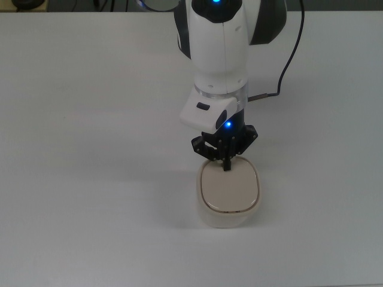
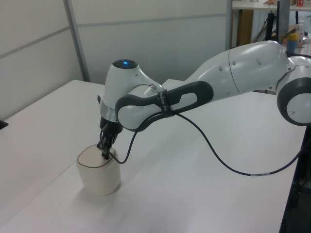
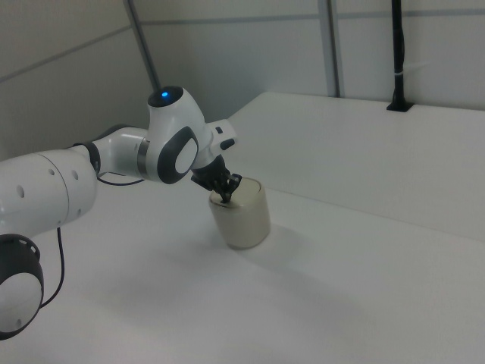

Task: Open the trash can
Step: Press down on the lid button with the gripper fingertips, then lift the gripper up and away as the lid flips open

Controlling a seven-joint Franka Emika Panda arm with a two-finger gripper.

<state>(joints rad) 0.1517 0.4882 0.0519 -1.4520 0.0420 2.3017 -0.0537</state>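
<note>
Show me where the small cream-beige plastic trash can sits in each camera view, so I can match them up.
Top view: the small cream-beige plastic trash can is low, just right of centre.
Left view: it is lower left.
Right view: it is at centre.
Shared landmark: the black gripper tip at the lid's edge nearest the arm.

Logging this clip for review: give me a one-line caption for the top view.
Franka arm's gripper pressing its tip at the far edge of the closed lid of the cream trash can on a white table.

Bright, even overhead light; soft faint shadows, no glare.
</note>
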